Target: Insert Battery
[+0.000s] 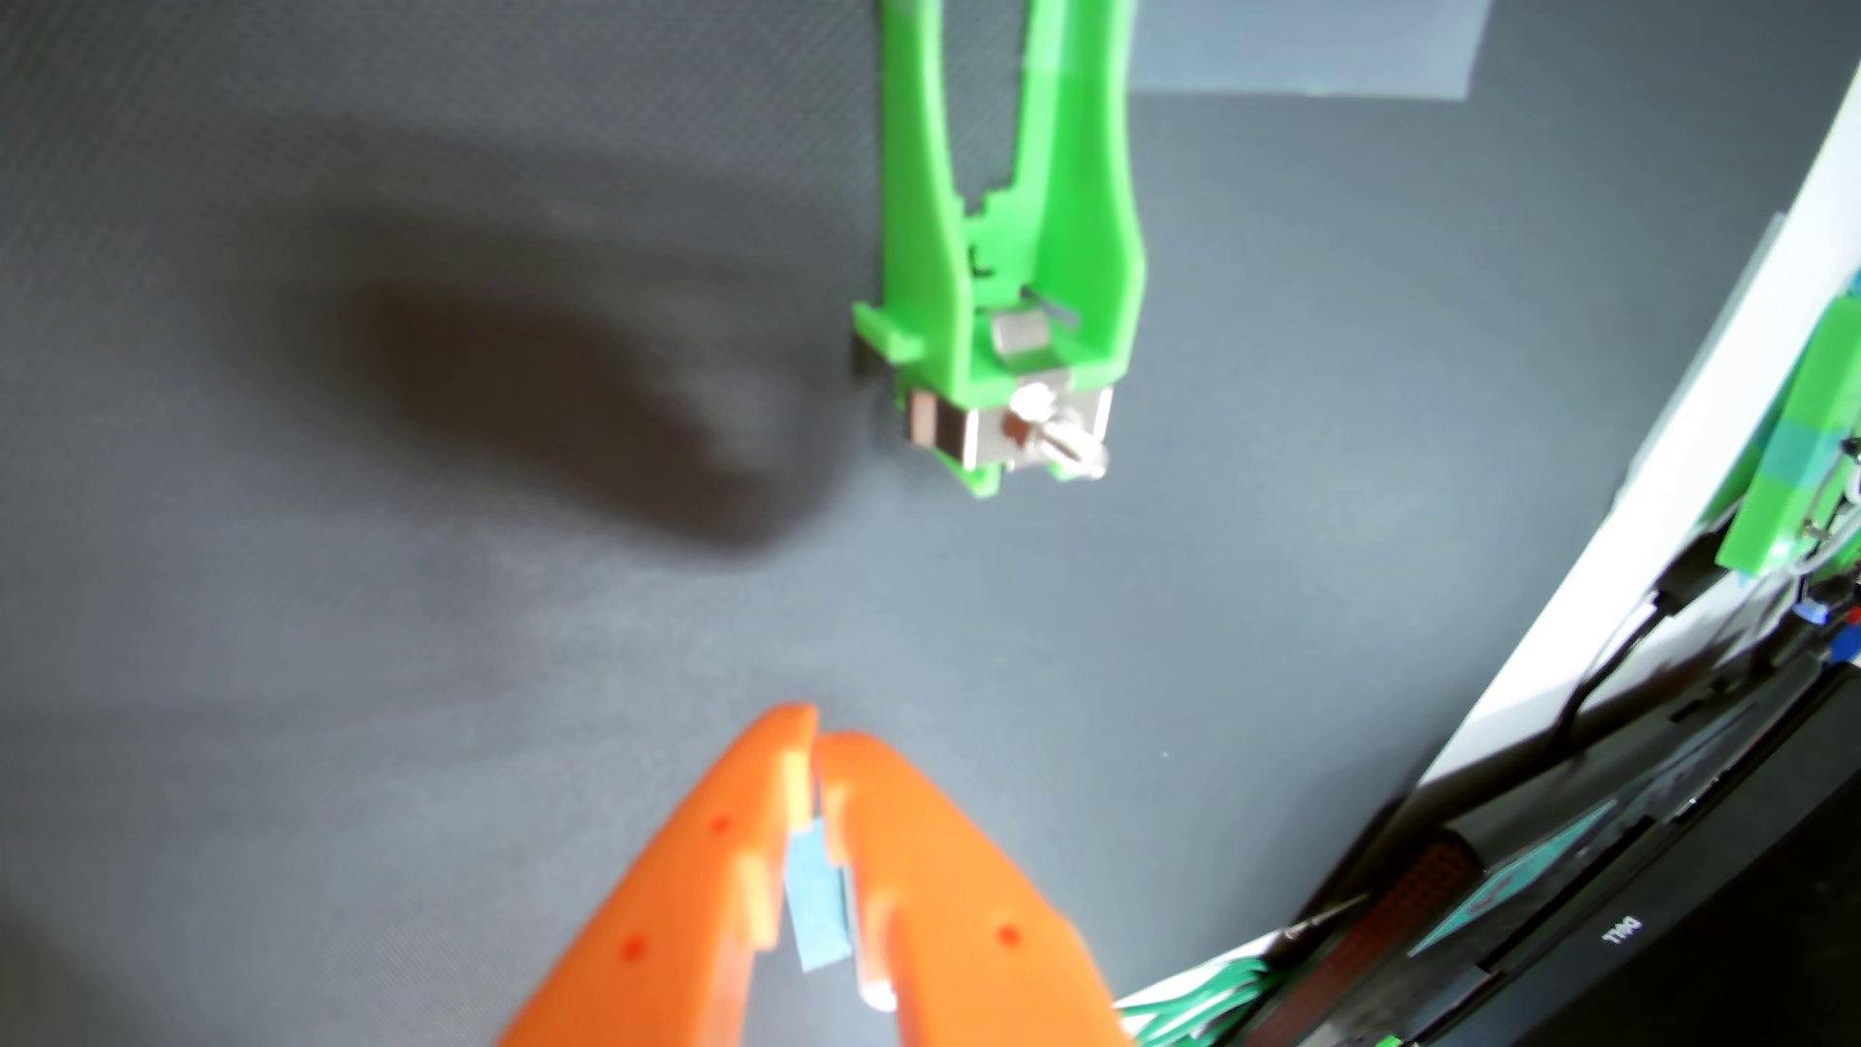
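Below the green holder (1007, 252), orange claw (818, 740) pressed together, tips touching.

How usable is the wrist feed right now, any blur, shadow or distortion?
Wrist view: soft all over; the orange claw smeared, the green holder and its metal contacts fuzzy; a dark shadow falls on the grey mat left of the holder; the white edge at right bows, suggesting lens distortion.

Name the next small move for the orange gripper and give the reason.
Probably ease forward toward the green holder. The gripper looks shut, with something blue lying beyond its fingers, and bare grey mat separates its tips from the holder's metal end.
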